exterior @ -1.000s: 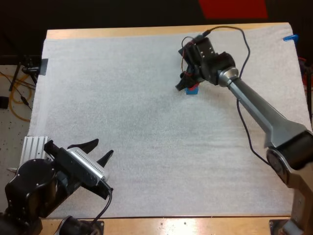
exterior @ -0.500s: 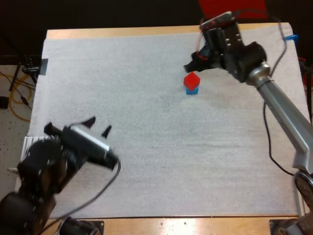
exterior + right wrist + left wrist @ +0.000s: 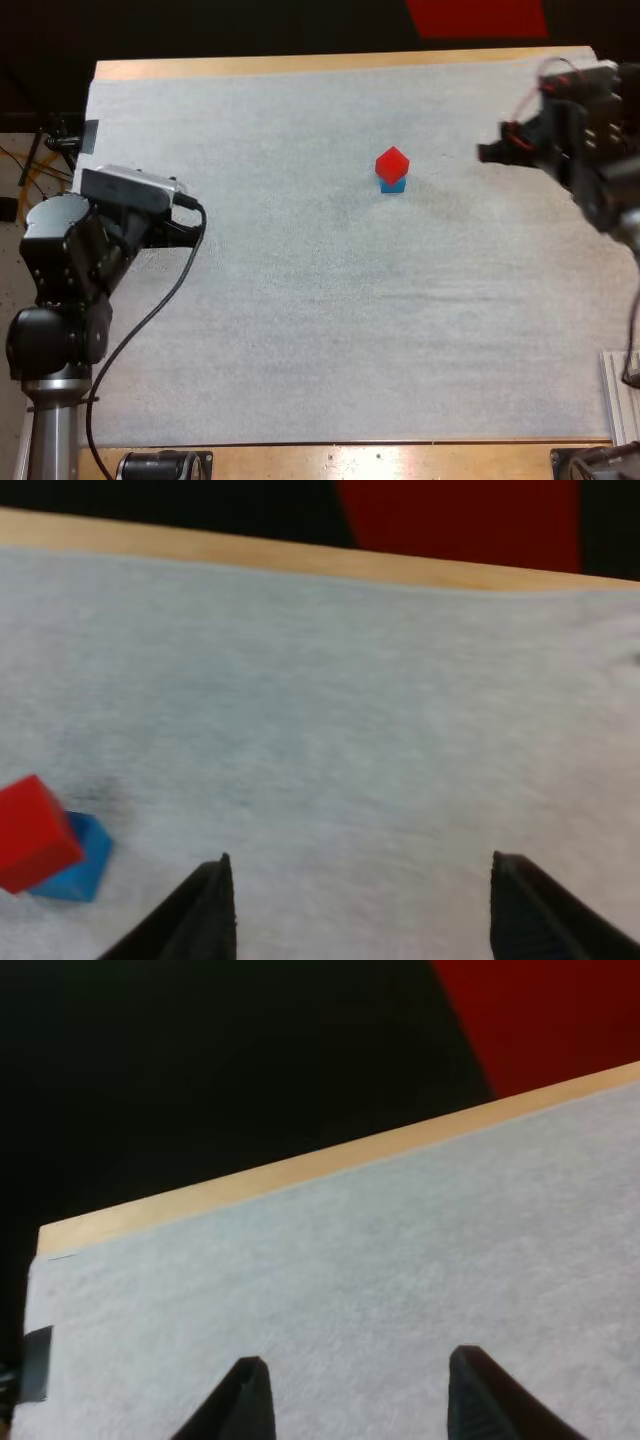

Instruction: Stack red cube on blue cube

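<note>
Table first: wood, with the white mat spread over nearly all of it, and a strip of bare wood along the far side.

Left arm next, standing at the mat's left edge, about midway between the near and far sides. Right arm is over at the right edge, above the far half of the mat.

On to the claws. Left gripper has its two black fingers spread well apart, with only bare mat between them. It looks out toward the mat's far left corner and the wooden strip beyond.

Right gripper is spread wide too, with its fingers clear of everything. From the high camera it hangs well to the right of the cubes and faces them.

And the small stuff, the part that counts: red cube sits on top of blue cube, in the far half of the mat, right of centre. Through the right wrist camera the red one is twisted a little against the blue, and the blue pokes out from beneath on one side. The stack stands alone, well apart from both grippers.
</note>
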You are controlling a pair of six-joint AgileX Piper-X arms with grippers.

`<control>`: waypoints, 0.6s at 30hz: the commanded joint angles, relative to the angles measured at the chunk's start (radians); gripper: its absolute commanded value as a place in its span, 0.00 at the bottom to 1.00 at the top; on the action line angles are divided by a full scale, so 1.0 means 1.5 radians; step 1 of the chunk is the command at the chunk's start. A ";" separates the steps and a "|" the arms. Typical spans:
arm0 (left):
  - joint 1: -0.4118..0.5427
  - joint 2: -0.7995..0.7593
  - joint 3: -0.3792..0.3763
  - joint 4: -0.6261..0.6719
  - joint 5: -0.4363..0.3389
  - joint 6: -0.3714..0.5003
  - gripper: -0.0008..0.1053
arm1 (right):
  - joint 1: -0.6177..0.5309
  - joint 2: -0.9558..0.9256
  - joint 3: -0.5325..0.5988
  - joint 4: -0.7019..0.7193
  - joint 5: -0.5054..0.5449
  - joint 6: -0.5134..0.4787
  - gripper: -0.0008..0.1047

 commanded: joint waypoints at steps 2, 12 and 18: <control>0.003 -0.014 -0.001 -0.006 0.004 -0.006 0.39 | -0.036 -0.078 0.055 -0.008 0.005 -0.015 0.52; 0.003 -0.133 0.017 0.085 0.014 -0.006 0.39 | -0.098 -0.377 0.212 -0.008 0.009 -0.025 0.52; 0.003 -0.293 0.091 0.099 0.020 -0.006 0.39 | -0.098 -0.522 0.265 0.035 0.010 -0.028 0.52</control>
